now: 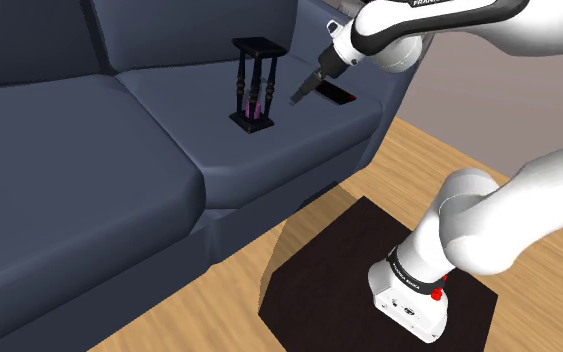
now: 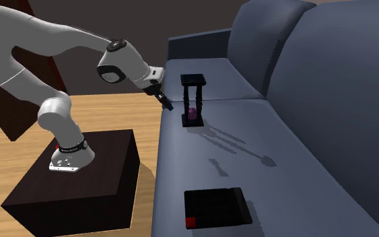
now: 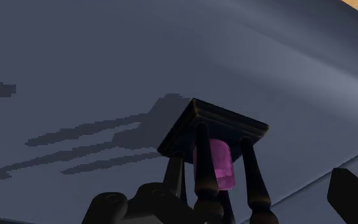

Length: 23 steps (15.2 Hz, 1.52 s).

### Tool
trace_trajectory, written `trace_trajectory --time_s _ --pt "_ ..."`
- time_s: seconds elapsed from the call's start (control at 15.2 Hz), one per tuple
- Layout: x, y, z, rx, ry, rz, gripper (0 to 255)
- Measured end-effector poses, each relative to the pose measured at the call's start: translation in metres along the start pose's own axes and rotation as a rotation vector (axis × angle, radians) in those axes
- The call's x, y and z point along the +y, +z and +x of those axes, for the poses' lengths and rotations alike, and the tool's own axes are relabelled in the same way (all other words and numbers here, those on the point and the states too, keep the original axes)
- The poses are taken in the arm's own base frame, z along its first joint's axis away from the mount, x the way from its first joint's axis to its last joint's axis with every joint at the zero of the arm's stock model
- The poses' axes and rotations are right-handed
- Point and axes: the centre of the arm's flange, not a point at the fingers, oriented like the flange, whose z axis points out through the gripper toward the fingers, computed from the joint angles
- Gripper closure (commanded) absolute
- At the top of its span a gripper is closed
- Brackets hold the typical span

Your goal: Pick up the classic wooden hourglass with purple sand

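You are working on the dark-framed hourglass (image 1: pixel 254 85), which is standing upright on the sofa's end seat cushion (image 1: pixel 269 150). Its purple sand (image 3: pixel 212 162) is sitting in the lower bulb. The posts are standing clear all round, probably leaving room for a side grasp. A flat black object with a red corner (image 1: pixel 335 95) is lying just past the gripper (image 1: pixel 302 94). Your arm is reaching from the stand (image 1: pixel 319 260) with the wrist angling down. The gripper is hanging just beside the frame, its fingers (image 3: pixel 352 191) standing apart and pinching nothing.

place: home living room — evidence: blue-grey sofa (image 1: pixel 119 150) | wooden floor (image 1: pixel 269 330)
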Motion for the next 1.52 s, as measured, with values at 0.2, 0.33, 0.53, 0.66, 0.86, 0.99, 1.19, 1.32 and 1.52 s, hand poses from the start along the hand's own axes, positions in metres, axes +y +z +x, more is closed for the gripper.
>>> trace_trajectory --time_s 0.2,0.33,0.53,0.66,0.86,0.99,1.19,1.32,1.52 --pt "0.017 0.021 0.016 0.088 -0.085 0.036 0" --pt "0.028 0.033 0.032 0.146 -0.142 0.062 0" --pt "0.037 0.048 0.044 0.203 -0.199 0.082 0" --pt "0.038 0.056 0.04 0.21 -0.206 0.083 0" --pt "0.04 0.069 0.033 0.212 -0.209 0.084 0" --pt "0.04 0.078 0.028 0.213 -0.209 0.084 0" --pt "0.04 0.08 0.026 0.213 -0.209 0.083 255" --pt "0.04 0.08 0.026 0.214 -0.209 0.083 255" --pt "0.04 0.08 0.026 0.214 -0.209 0.083 255"
